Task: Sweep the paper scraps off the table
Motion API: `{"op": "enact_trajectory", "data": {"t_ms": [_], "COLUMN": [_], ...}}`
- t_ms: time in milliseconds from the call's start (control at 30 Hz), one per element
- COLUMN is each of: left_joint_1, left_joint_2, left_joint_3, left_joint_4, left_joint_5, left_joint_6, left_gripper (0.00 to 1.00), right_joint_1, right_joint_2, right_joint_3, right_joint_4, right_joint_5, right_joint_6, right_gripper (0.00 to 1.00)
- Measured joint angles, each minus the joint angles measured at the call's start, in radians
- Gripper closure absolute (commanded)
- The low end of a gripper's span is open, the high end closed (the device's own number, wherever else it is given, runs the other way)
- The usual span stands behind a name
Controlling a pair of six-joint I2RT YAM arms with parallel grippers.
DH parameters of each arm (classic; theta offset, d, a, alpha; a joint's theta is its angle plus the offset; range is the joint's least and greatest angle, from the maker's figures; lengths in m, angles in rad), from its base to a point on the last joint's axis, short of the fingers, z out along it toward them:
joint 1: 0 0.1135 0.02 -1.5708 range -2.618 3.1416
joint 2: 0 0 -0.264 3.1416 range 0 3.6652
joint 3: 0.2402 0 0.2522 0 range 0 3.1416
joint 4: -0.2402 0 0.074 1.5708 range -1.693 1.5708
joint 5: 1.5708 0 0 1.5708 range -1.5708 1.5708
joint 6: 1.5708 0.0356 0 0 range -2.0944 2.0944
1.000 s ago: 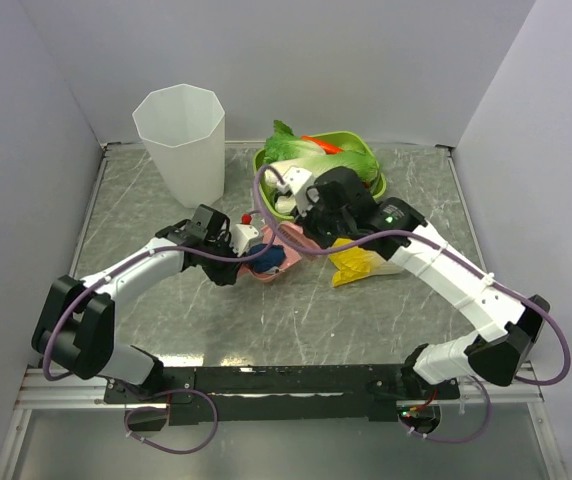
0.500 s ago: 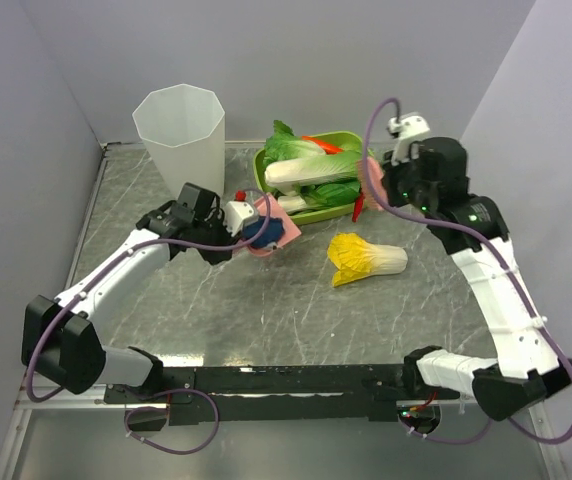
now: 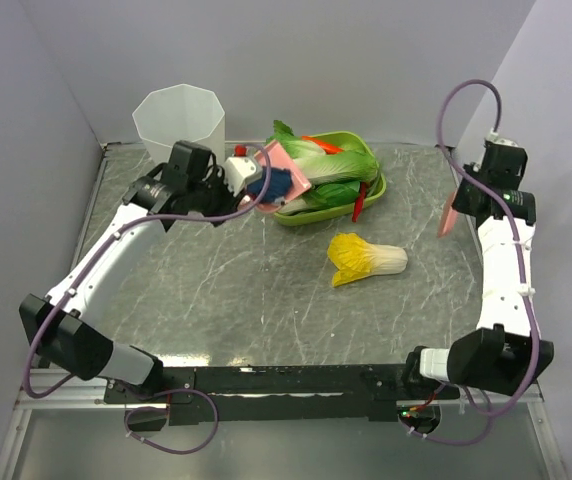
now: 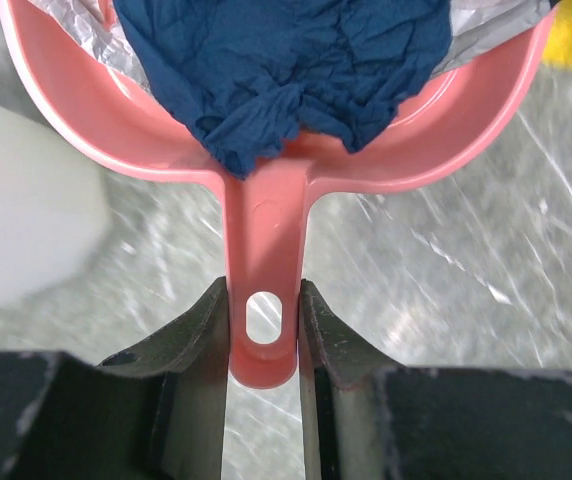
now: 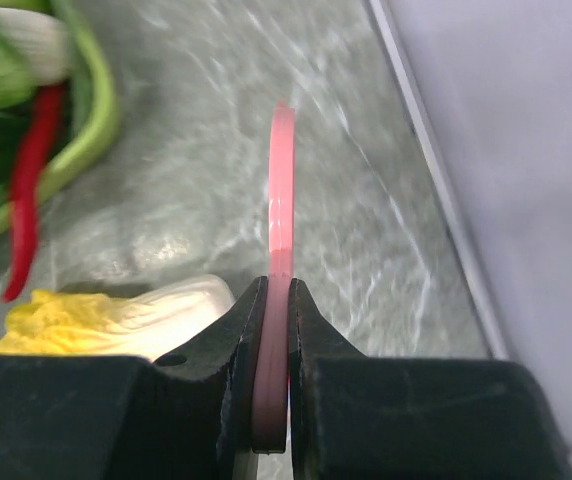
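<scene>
My left pincer [image 4: 263,305] clamps the dustpan [image 4: 266,205], scraps [image 4: 286,60] inside, beside the bin [image 3: 180,125]; my right pincer [image 5: 276,295], far from it, pinches a pink blade [image 5: 282,180].

Dustpan [image 4: 266,215] and blue paper scrap [image 4: 286,70] cut off at top, white bin [image 4: 16,200] blurred

I logged left arm [image 3: 106,253] and right arm [image 3: 506,270]: white link shells, bulky black joint housings. Purple cable [image 3: 463,93] looped along each. Left gripper [image 4: 263,298] and right gripper [image 5: 277,290] had matte black jaws. Black base bar [image 3: 266,380] joined both.
</scene>
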Motion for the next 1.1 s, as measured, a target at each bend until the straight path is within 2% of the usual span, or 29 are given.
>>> {"op": "enact_trajectory", "data": {"t_ms": [200,533,867,1100], "left_joint_1": [0.009,0.103,0.316,0.472], "left_joint_2": [0.082,0.176,0.263,0.301], "left_joint_3": [0.195,0.432,0.572,0.606], "left_joint_4": [-0.016,-0.009,0.016,0.061], "left_joint_5": [-0.038,-0.139,-0.227,-0.288], "left_joint_6": [0.001,-0.004,0.031,0.163], "left_gripper": [0.99,0.99,0.99,0.99], "right_joint_1": [-0.128,-0.138,-0.140,-0.140], "right_joint_2": [0.018,0.018,0.010,-0.003], "right_joint_3": [-0.080,-0.138,-0.216,-0.219], "right_joint_4": [-0.031,-0.044,-0.030,-0.021], "right_joint_5": [-0.057,-0.145,-0.189,-0.214], "right_joint_6": [0.103,0.173,0.200,0.212], "right_gripper": [1.00,1.00,1.00,1.00]}}
